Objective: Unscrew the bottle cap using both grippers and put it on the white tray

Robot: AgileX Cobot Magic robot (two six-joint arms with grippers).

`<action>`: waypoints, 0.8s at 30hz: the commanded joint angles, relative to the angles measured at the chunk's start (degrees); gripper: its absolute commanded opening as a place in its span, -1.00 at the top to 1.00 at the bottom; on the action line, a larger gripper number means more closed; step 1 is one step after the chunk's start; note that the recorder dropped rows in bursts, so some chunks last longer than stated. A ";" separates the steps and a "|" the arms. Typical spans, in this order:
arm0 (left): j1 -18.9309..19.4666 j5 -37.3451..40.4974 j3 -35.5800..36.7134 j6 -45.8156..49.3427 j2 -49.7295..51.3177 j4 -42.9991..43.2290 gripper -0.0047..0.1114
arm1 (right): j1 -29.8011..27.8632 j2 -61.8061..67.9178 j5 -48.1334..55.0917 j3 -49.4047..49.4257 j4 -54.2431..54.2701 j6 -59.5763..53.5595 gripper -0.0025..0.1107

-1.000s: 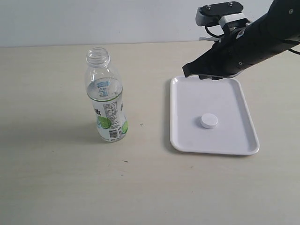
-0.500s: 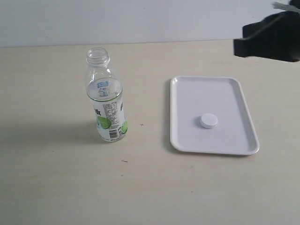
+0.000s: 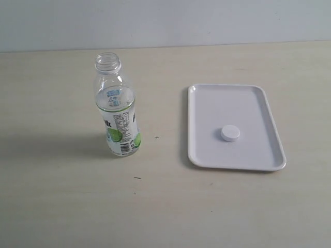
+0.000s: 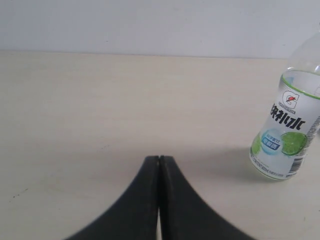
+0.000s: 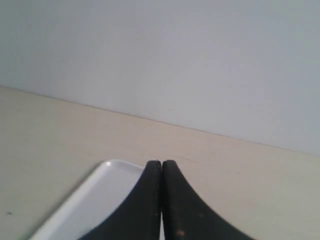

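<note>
**Clerk:** Item one, the bottle cap (image 3: 230,134)?

**Keeper:** Small, round, white and plain-topped. It lies flat on the white tray (image 3: 207,101), just off the tray's centre toward 7 o'clock, clear of the rim. Its side ribbing is too small to make out.

**Clerk:** The tray?

**Keeper:** Rectangular, with rounded corners and a low raised rim. It lies on the pale table (image 3: 62,206), long side running 12 to 6.

**Clerk:** Item two, the bottle (image 3: 117,116)?

**Keeper:** Clear plastic, standing upright, well apart from the tray at its 9 o'clock. The neck is open and its threads show.

**Clerk:** Any writing?

**Keeper:** The label (image 4: 286,135) is white with a green top edge. It carries a shield badge with a red-orange bolt, then large dark East Asian characters I cannot read with certainty. Below those are a blue oval of small print, a cut lime picture and a barcode. The exterior view shows the other face: a panel of fine print, too small to read, and more lime.

**Clerk:** The left gripper (image 4: 159,159)?

**Keeper:** Black. Its jaws are pressed together tip to tip, with nothing between them. The bottle stands ahead and to one side, not touching.

**Clerk:** The right gripper (image 5: 161,162)?

**Keeper:** Also black, with jaws likewise closed on nothing. One corner of the tray shows beneath the tips.
</note>
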 commanded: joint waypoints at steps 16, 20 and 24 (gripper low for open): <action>0.25 -0.08 0.17 0.28 -0.36 0.06 0.92 | -15.28 -19.43 1.91 13.46 1.11 0.82 0.96; 0.25 -0.08 0.17 0.28 -0.36 0.06 0.92 | -15.28 -19.43 2.94 13.46 1.25 0.82 0.96; 0.25 -0.08 0.17 0.28 -0.36 0.06 0.92 | -15.28 -19.56 3.21 13.81 1.40 0.82 0.96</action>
